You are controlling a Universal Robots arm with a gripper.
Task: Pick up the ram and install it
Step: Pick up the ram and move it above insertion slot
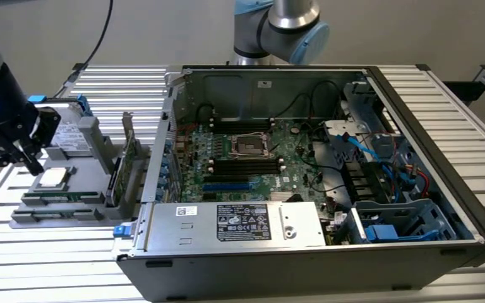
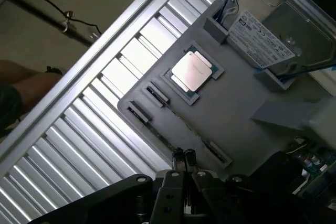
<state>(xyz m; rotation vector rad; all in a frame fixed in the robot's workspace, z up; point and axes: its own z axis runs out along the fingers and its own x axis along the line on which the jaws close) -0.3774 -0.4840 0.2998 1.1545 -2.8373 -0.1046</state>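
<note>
Nearest us: gripper (image 2: 184, 157), fingers pressed together with nothing between them; it hangs at the left edge of the exterior view, just above the grey holder (image 1: 19, 221). Ram (image 1: 60, 197): thin green stick standing on edge in a slot of that holder, lower left of the exterior view, just below the processor chip (image 1: 53, 178). We judge it light, stiff and fragile, with slippery flat faces. It is best pinched across its thickness at the middle of the upper long edge, clear of the contact row. Writing: power supply (image 1: 167, 227), lower middle of the exterior view, carries a black label and a white sticker; hard drive (image 2: 273, 35) carries a white printed label; we can read neither. Computer case (image 1: 479, 221): lies open, memory slots (image 1: 242, 165) showing.
</note>
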